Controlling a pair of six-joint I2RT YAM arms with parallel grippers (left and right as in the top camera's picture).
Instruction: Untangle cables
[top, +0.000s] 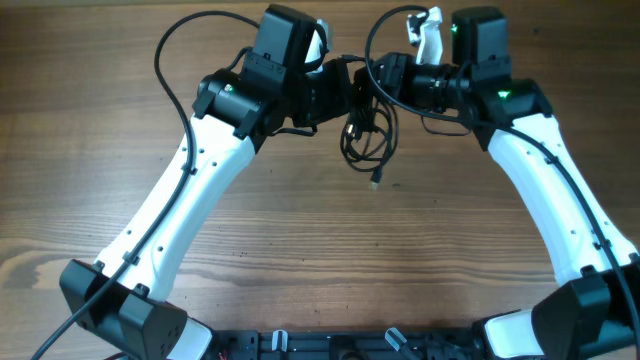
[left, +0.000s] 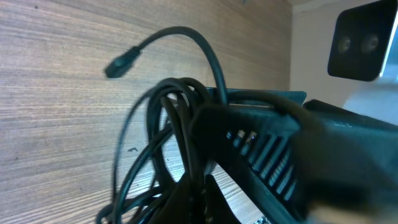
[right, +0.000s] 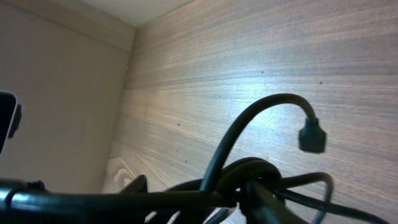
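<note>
Overhead: cables (top: 366, 135) hang at upper centre; left gripper (top: 345, 95) looks clamped on the bundle and right gripper is still closing. Draw apart slowly, minding the loose plug (top: 377, 183).

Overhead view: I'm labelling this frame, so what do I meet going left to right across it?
Left arm → left hand → cable bundle → right hand → right arm.
</note>
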